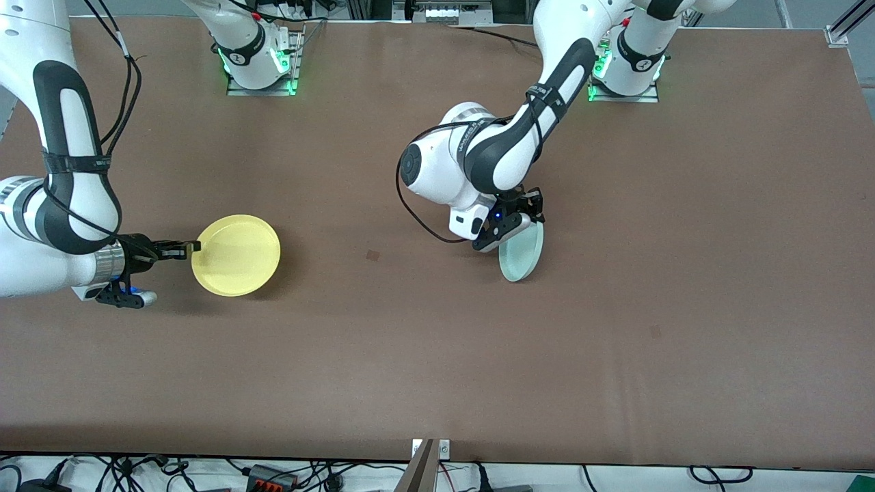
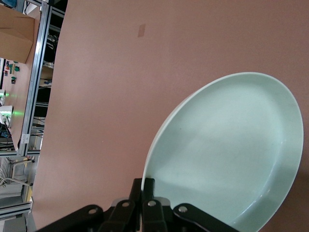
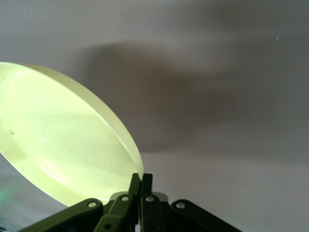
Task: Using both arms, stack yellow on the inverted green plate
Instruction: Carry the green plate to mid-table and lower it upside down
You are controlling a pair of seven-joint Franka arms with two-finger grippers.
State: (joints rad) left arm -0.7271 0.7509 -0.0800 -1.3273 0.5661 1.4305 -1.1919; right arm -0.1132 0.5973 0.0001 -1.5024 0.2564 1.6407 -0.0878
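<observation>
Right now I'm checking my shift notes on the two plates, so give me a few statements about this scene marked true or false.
1. The right gripper is shut on the yellow plate's rim. True.
2. The green plate lies flat on the table. False: it is tilted steeply, held at its rim by the left gripper.
3. The yellow plate is stacked on the green plate. False: they are well apart.
4. The yellow plate is toward the right arm's end of the table. True.

white arms [image 1: 68,157] with black bands, cables, black pincers.
</observation>
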